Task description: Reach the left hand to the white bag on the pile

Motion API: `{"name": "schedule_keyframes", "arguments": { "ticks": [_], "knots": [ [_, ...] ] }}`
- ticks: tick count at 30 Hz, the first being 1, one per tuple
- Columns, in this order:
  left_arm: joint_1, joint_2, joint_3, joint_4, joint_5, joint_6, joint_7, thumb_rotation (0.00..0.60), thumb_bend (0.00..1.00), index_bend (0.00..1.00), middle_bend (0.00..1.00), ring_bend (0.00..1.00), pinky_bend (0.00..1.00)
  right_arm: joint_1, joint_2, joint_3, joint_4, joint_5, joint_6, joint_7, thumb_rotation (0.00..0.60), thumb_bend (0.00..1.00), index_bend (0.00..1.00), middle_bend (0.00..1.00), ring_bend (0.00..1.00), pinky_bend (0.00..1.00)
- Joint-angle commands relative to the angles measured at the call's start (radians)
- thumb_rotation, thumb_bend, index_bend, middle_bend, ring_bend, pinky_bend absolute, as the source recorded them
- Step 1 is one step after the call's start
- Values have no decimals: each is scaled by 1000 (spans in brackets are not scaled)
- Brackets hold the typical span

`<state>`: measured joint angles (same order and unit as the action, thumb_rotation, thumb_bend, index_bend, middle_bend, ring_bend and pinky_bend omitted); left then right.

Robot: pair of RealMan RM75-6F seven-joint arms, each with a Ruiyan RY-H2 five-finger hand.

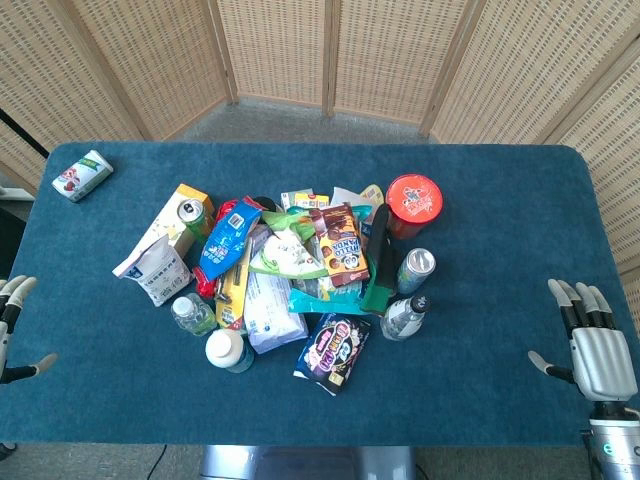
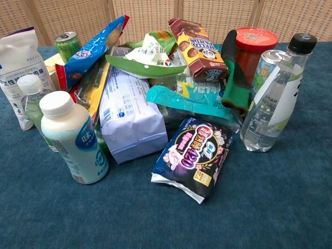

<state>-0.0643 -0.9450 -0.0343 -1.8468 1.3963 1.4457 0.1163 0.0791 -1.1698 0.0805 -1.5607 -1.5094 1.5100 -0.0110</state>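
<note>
A white bag with green print (image 1: pixel 287 250) lies on top of the pile in the middle of the blue table (image 1: pixel 480 400); in the chest view this white bag (image 2: pixel 150 54) sits at the top centre. My left hand (image 1: pixel 12 335) hovers at the table's left edge, far left of the pile, fingers spread and holding nothing. By the right edge my right hand (image 1: pixel 592 345) is likewise open and empty. Neither hand shows in the chest view.
Another white pouch (image 1: pixel 152 268) leans at the pile's left and a pale bag (image 1: pixel 272 312) lies at its front. Around them are bottles (image 1: pixel 228 350), cans (image 1: pixel 415 268), a red-lidded cup (image 1: pixel 415 200), a dark snack pack (image 1: pixel 335 350) and a lone packet (image 1: pixel 83 175) at the far left.
</note>
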Motion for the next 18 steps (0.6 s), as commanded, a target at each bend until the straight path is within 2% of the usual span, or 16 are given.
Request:
{"name": "schedule_keyframes", "arguments": {
  "ticks": [1,5,7,9,12,18],
  "knots": [
    [-1,-2,0,2,-2,-2,-1,600,0,52,0,0,0,0,0,0,1,0,0,2,600,0,0,0,0,0],
    [-5,-10,-4,12,-5,-6,-7,600,0,51,0,0,0,1,1,0,-1,2,-3,5,600,0,0,0,0,0],
    [-15,-40,-22,52,10,7,-41,600,0,52,0,0,0,1,0,0,-1,1,-3,5,600,0,0,0,0,0],
    [-27,-101,-49,131,28,31,-113,600,0,51,0,0,0,1,-1,0,-1,2,-4,2,600,0,0,0,0,0],
    [-57,-226,-91,289,18,25,-289,600,0,51,0,0,0,1,-2,1,-1,6,-6,0,600,0,0,0,0,0],
    [-113,-379,-127,440,7,-7,-376,600,0,43,0,0,0,0,-1,4,-1,7,-1,0,600,0,0,0,0,0]
  ]
}}
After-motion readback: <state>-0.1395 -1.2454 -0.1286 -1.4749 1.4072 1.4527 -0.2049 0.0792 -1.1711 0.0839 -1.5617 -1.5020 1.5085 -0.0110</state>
